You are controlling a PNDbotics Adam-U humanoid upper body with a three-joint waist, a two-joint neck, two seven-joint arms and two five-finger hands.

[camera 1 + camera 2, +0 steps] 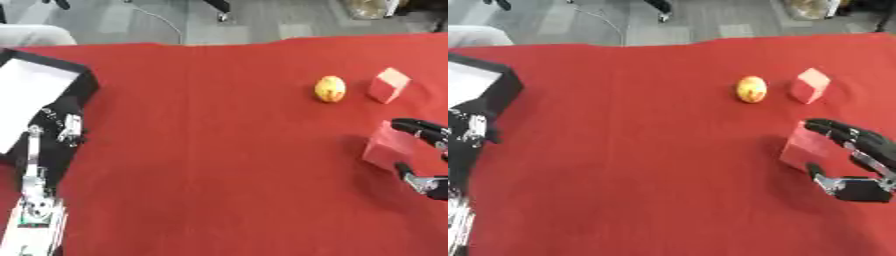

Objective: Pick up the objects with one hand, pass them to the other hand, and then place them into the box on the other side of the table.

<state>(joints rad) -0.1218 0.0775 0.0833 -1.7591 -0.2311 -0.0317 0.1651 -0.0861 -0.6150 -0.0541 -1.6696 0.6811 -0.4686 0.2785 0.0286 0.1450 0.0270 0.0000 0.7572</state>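
A red block (388, 146) sits tilted at the right of the red table, with my right hand (866, 146) open beside it: fingers and thumb are spread wide apart. Further back lie a yellow-orange egg-shaped fruit (330, 89) and a pink cube (388, 85), side by side and apart from the hand. A black box (63, 65) with a white inside stands at the far left edge. My left hand (63, 128) hangs next to the box's near corner with relaxed fingers, holding nothing.
The red cloth (219, 150) covers the whole table. My silver left forearm (33, 200) runs up the lower left edge. Grey floor and a cable (171, 25) show beyond the far edge.
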